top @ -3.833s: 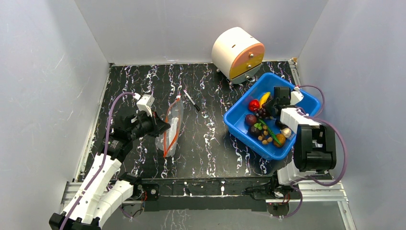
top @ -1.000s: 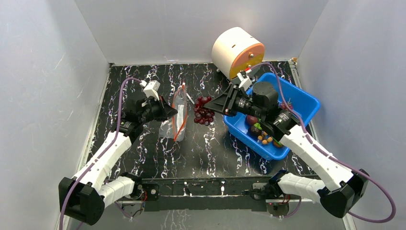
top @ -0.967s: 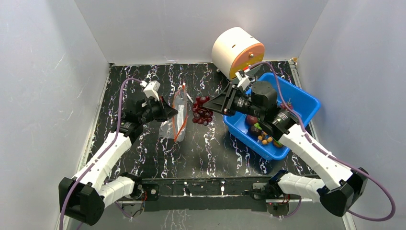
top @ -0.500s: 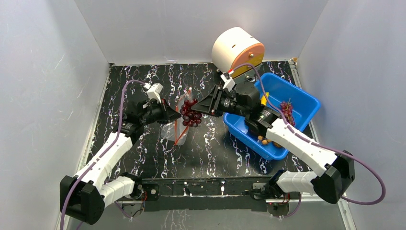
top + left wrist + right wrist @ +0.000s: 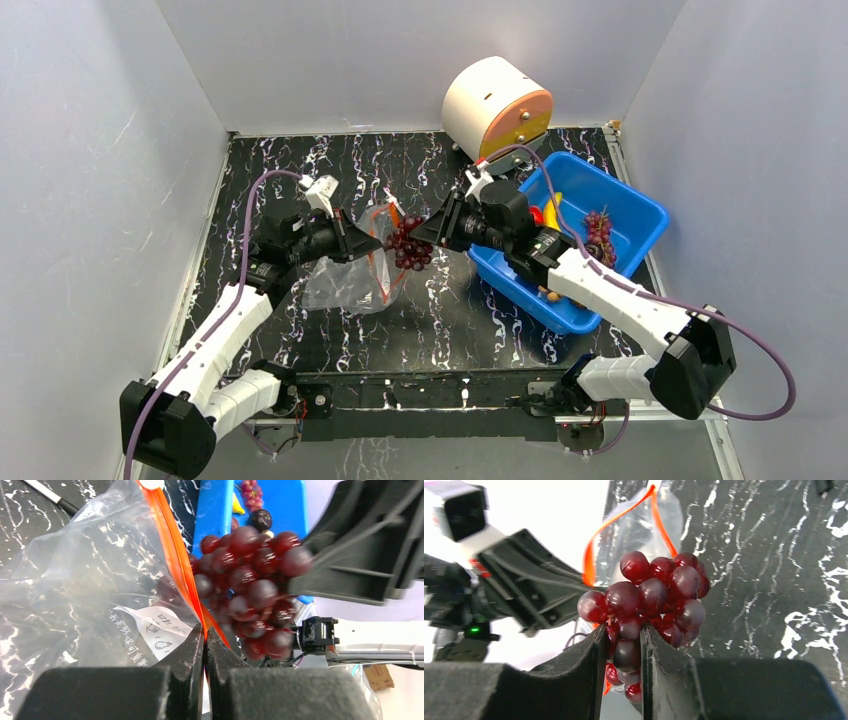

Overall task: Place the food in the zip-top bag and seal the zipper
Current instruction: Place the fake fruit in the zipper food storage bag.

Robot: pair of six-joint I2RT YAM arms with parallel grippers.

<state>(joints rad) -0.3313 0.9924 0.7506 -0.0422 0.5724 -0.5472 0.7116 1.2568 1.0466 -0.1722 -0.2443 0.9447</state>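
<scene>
Grip on the bag matters most here. At the bottom centre of the left wrist view, the left gripper (image 5: 205, 632) has its fingers pressed together on 1 lip of the red-orange zipper (image 5: 172, 555). This holds the clear zip-top bag (image 5: 90, 585) up with its mouth gaping toward the right of the frame. Just beyond that lip, the right gripper (image 5: 621, 637) pinches a dark red grape bunch (image 5: 649, 597), its fingers a little apart around the lower grapes. The bunch sits right at the mouth, against the orange strip; whether any grape is already past the lip cannot be told.

To do this step well, the left arm should hold the lip high and taut. The right should carry the bunch past both strips and deep into the pouch before its fingers spread, since a release at the rim would likely spill it onto the table.

Inside the bag I can make out only its white label (image 5: 155, 630). Farther right in the top view, the blue bin (image 5: 630, 205) holds 1 more grape cluster (image 5: 598, 226), a yellow banana (image 5: 551, 207), a red round fruit (image 5: 536, 215) and small pieces too tiny to name.
</scene>
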